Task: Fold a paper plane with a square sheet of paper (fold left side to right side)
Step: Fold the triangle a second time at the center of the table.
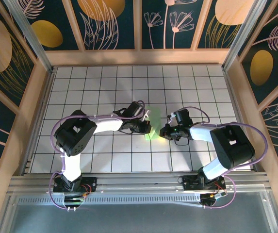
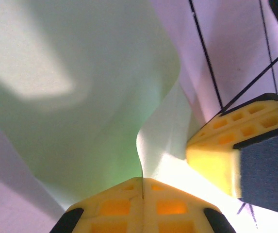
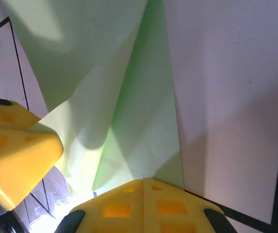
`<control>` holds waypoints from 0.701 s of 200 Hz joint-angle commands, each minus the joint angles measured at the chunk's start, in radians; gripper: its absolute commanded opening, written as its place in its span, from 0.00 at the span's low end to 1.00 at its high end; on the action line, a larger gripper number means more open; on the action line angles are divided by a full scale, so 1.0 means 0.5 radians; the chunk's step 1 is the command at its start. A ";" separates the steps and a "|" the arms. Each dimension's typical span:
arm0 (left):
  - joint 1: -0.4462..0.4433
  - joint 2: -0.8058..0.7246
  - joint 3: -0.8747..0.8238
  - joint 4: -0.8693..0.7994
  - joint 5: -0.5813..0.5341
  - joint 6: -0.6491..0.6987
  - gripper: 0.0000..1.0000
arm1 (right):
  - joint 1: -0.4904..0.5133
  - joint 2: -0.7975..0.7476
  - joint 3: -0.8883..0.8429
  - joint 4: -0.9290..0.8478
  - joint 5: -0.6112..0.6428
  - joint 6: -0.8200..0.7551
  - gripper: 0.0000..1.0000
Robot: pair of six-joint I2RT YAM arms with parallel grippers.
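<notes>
Two tools meet mid-tabletop [image 1: 80, 87]. Left tool [image 2: 142, 182] is closed, pinching the paper [image 2: 80, 97] edge, which is lifted and bowed. Right tool [image 3: 143, 182] is closed at the folded end; whether it grips is unclear. Advice: carry the left edge across slowly, align edges, and anchor the right end before creasing.

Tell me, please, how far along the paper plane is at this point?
Done: the green paper is already folded narrow, with layered diagonal creases. In hand: left gripper and right gripper both pinch its edge, jaws shut. Remaining: probably pressing the curved flap flat into a dart.
</notes>
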 commanded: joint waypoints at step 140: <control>0.060 0.059 0.162 -0.208 -0.182 0.196 0.00 | 0.015 0.105 -0.003 -0.188 0.105 -0.060 0.00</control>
